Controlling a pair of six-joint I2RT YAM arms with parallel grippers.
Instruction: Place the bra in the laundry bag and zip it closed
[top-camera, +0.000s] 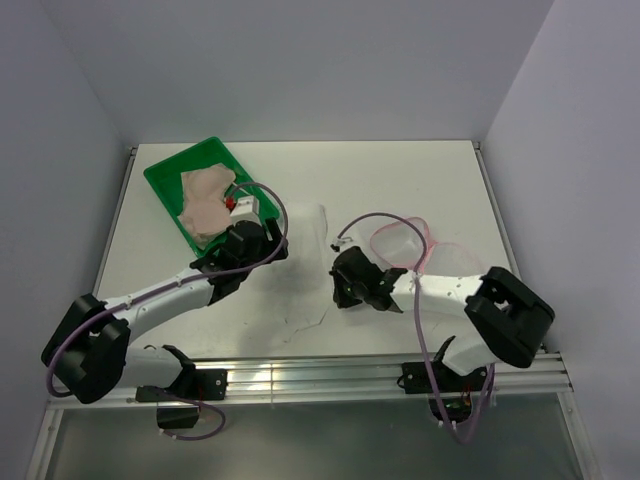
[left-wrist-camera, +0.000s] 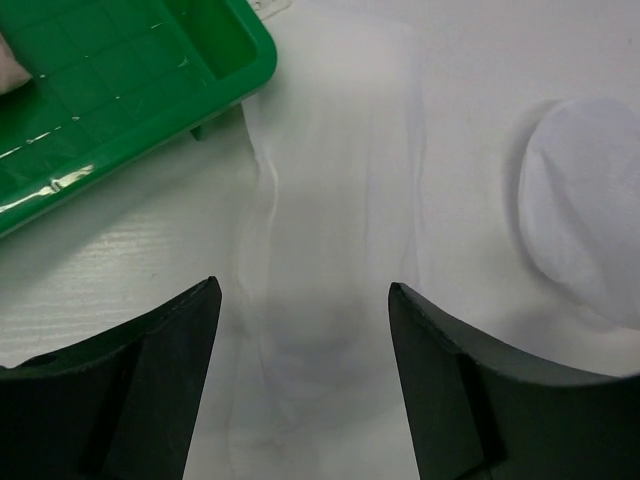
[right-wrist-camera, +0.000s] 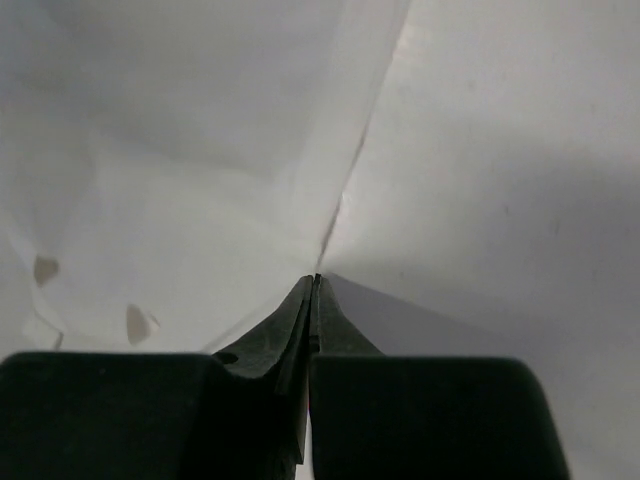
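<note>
The peach-beige bra (top-camera: 207, 200) lies in the green tray (top-camera: 165, 182) at the back left; a sliver of it shows in the left wrist view (left-wrist-camera: 6, 70). The laundry bag (top-camera: 405, 243), white mesh with a pink rim, lies on the table just behind my right arm. My left gripper (top-camera: 264, 243) (left-wrist-camera: 303, 290) is open and empty, over a thin white translucent sheet (top-camera: 308, 250) (left-wrist-camera: 330, 180) beside the tray's corner (left-wrist-camera: 240, 60). My right gripper (top-camera: 342, 285) (right-wrist-camera: 316, 280) is shut on that sheet's edge (right-wrist-camera: 200, 170), in front of the bag.
The white sheet runs down the table's middle between the two grippers. A round white patch (left-wrist-camera: 585, 215) lies on the table to the right in the left wrist view; I cannot tell what it is. Grey walls stand on three sides.
</note>
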